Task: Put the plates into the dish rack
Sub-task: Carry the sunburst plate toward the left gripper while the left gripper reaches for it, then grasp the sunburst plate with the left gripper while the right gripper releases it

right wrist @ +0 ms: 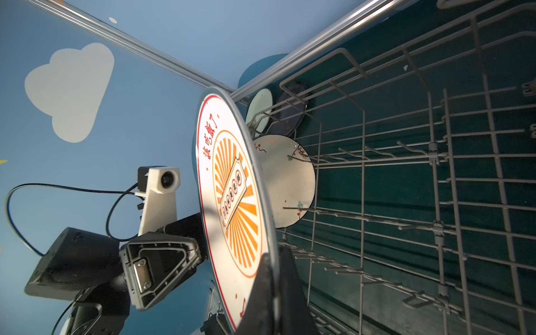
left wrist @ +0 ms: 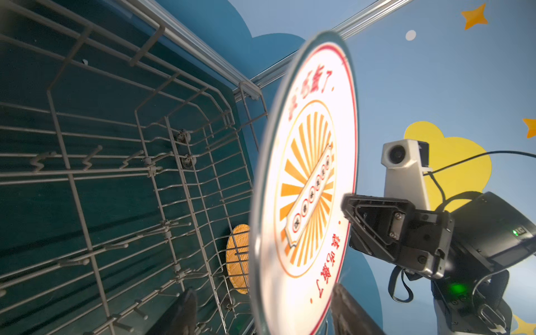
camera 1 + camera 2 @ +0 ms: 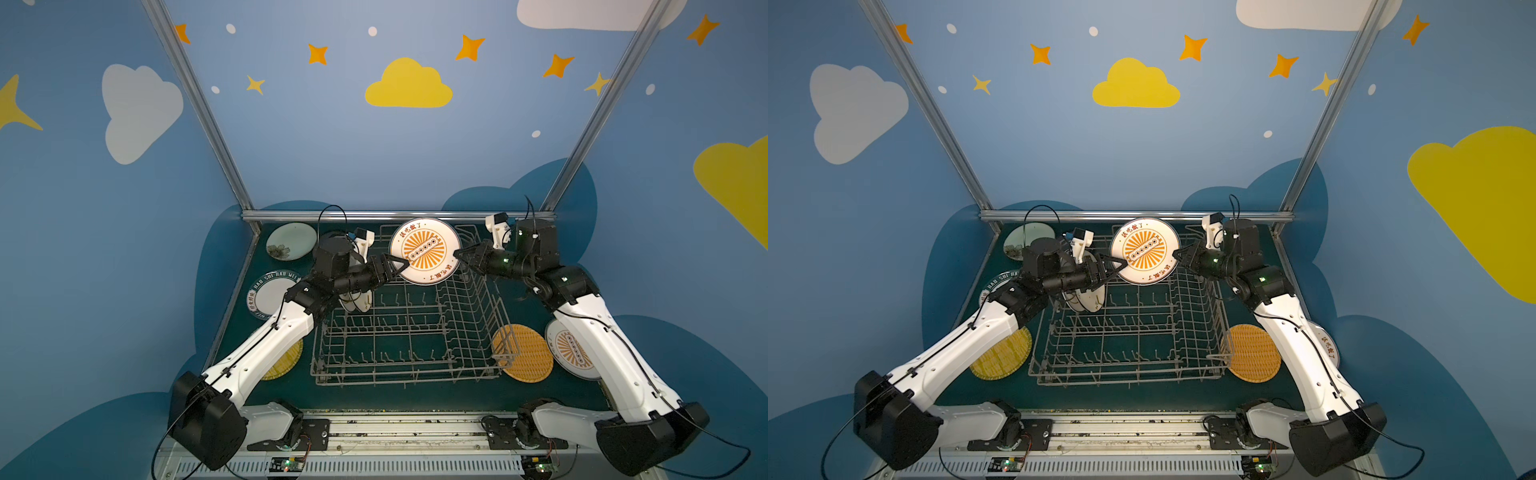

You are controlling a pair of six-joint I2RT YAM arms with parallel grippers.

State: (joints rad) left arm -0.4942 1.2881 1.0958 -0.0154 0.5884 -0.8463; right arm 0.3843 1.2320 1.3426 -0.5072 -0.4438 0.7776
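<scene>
A white plate with an orange sunburst (image 3: 424,251) (image 3: 1144,251) stands on edge in the air over the far end of the grey wire dish rack (image 3: 403,376) (image 3: 1125,374). My right gripper (image 3: 459,253) (image 1: 275,255) is shut on the plate's right rim. My left gripper (image 3: 403,266) (image 2: 266,301) is open, its two fingers straddling the left rim with gaps on both sides. A white plate with small red marks (image 3: 357,301) (image 1: 287,179) stands upright between tines at the rack's left side.
On the dark green table lie a pale green floral plate (image 3: 291,241), a lettered-rim plate (image 3: 270,295), yellow woven plates (image 3: 523,353) (image 3: 286,361) and another sunburst plate (image 3: 569,349) under my right arm. A black plate (image 1: 290,110) lies beyond the rack's far left corner.
</scene>
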